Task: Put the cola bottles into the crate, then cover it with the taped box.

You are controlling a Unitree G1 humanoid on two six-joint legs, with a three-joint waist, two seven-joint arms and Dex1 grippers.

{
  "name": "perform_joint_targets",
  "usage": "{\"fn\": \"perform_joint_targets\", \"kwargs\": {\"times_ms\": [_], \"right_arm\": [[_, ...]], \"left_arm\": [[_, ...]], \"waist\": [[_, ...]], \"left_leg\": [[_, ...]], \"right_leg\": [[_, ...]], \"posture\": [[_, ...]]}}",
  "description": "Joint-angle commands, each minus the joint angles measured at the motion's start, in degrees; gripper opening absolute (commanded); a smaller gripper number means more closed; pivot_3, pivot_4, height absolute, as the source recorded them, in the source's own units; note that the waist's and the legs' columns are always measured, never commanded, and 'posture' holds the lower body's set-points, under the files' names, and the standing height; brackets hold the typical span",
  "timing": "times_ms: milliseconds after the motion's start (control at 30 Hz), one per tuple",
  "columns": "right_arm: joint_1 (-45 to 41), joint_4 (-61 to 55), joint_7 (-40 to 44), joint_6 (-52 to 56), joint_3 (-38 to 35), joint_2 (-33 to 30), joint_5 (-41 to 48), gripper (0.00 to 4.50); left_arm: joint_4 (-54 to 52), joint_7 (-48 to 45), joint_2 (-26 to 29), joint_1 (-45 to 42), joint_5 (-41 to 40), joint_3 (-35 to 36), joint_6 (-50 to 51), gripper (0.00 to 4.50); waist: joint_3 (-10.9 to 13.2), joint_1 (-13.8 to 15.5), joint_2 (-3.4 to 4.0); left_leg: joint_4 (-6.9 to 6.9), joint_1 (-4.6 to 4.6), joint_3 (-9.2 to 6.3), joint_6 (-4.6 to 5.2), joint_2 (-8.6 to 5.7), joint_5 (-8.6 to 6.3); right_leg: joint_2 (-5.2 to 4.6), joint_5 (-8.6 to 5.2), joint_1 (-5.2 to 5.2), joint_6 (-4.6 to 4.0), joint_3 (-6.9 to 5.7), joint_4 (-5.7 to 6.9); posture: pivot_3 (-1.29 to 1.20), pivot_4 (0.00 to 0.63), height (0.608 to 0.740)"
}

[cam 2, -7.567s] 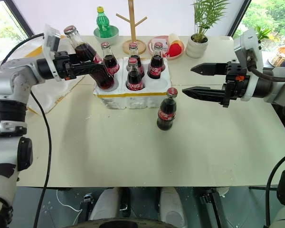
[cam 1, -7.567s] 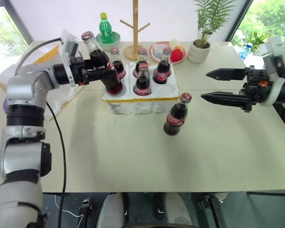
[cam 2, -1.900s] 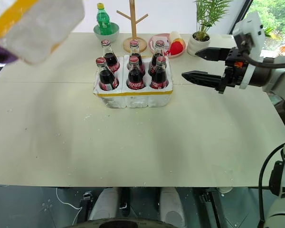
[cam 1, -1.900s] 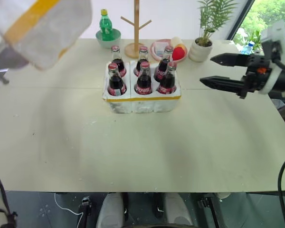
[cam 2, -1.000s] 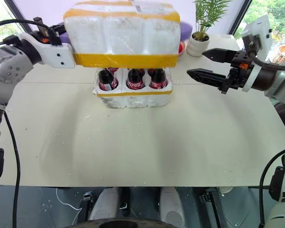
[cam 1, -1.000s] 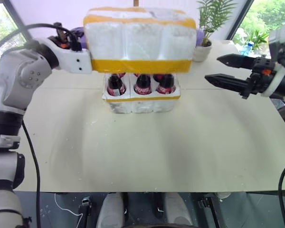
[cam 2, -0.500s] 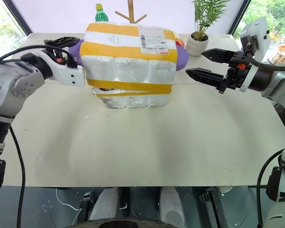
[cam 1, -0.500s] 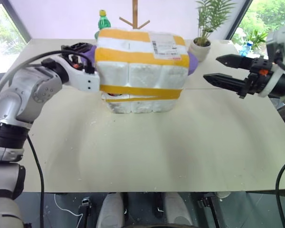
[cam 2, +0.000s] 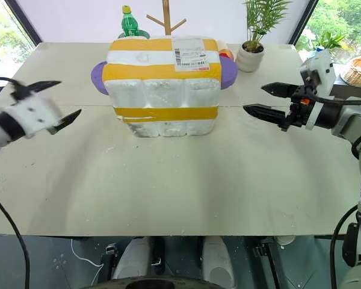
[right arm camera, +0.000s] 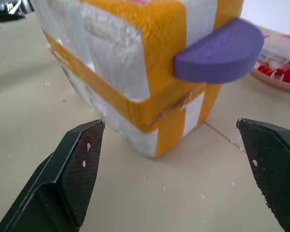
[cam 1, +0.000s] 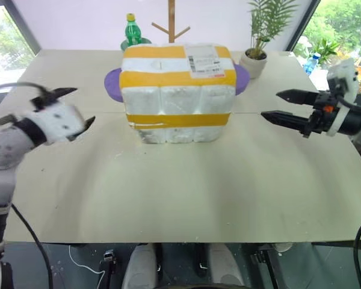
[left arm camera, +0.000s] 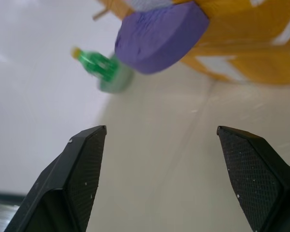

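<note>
The taped box (cam 1: 178,90) sits upside down over the crate (cam 1: 179,133) in the middle of the table (cam 1: 186,186); its yellow bands run across the top and around the front; a white paper label is stuck on top near the back right corner; a purple foam handle (cam 2: 96,77) sticks out on the left side and another one on the right side. Just the low white edge of the crate peeks out under the box, with a thin yellow line where the two meet; the cola bottles are hidden under the box, so you cannot see them.

The left gripper (cam 1: 71,107) is off to the left of the box, well apart from it, up over the table; its two black fingers are spread wide and hold nothing. The right gripper (cam 2: 266,99) is off to the right of the box, pointing toward it, not touching; its fingers are spread wide too and it holds nothing.

Behind the box stand a green bottle (cam 1: 132,29) with a yellow cap, a wooden rack (cam 1: 170,21) and a potted plant (cam 1: 256,48).
</note>
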Motion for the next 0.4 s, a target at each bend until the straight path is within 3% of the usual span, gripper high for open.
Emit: {"fn": "perform_joint_targets", "kwargs": {"times_ms": [33, 133, 233, 400], "right_arm": [[-1.8, 1.1, 5.3, -1.9, 0.7, -2.4, -0.3, 4.5], [-4.1, 2.2, 8.5, -2.2, 2.3, -2.4, -0.3, 4.5], [-6.2, 2.9, 10.4, -2.9, 4.2, -1.8, -1.0, 4.5], [-8.7, 2.9, 12.9, -3.3, 5.8, -0.8, -1.1, 4.5]], "left_arm": [[4.2, -9.0, 7.3, -6.4, -17.6, 7.4, 19.8, 3.83], [9.5, -19.7, 15.2, -8.0, -24.2, 7.0, 28.2, 3.83], [12.7, -28.7, 20.8, -8.8, -26.9, 5.0, 29.7, 3.83], [15.7, -32.3, 24.2, -12.9, -24.5, -0.9, 26.3, 3.83]], "waist": [[0.0, 0.0, -0.02], [0.0, -0.4, 0.02], [0.0, -1.2, 0.06], [0.0, -1.2, 0.06]], "left_leg": [[0.02, 0.0, -0.05, -0.01, -0.01, 0.01], [-0.01, 0.07, -0.04, 0.0, -0.05, 0.0], [-0.09, 0.17, 0.01, 0.03, -0.05, -0.02], [-0.12, 0.17, 0.0, 0.01, -0.05, -0.01]], "right_leg": [[0.01, 0.0, 0.02, 0.0, -0.02, 0.02], [0.03, 0.0, 0.07, 0.0, -0.01, -0.02], [0.02, -0.02, 0.09, -0.02, 0.03, -0.03], [0.08, -0.06, 0.09, -0.07, 0.0, -0.01]], "posture": [[0.0, 0.15, 0.74], [0.0, 0.15, 0.74], [0.0, 0.15, 0.74], [0.0, 0.15, 0.74]]}}
